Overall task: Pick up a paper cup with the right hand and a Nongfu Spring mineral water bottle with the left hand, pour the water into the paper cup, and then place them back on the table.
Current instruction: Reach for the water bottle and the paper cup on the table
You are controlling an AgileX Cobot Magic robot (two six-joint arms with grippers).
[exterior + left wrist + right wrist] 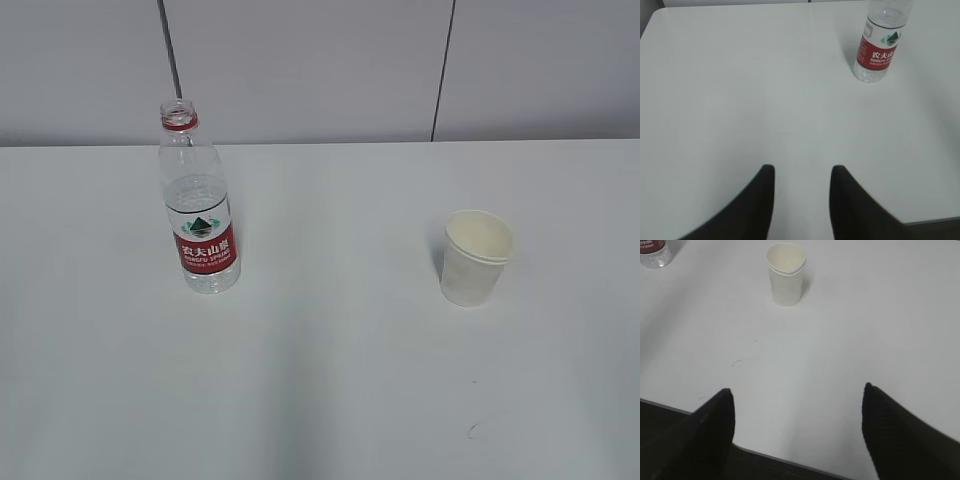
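Nothing grasped yet; both arms back from objects.
Bottle [198, 205] upright on bench [330, 380], uncapped.
Paper cup [476, 257] well right of bottle, upright.
Left end effector [801, 172] agape, empty: approach bottle below label, squeeze gently.
Right end effector [797, 392] agape, empty: grip cup mid-wall, avoid crushing.

Bottle [879, 47] top cropped in left wrist view, only its base (right wrist view), label lettering readable

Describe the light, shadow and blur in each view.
Exterior view: even, soft light; the bottle and paper cup cast only faint shadows on the table. Left wrist view: the open left gripper is dark and soft-edged. Right wrist view: dimmer, the right gripper blurred.
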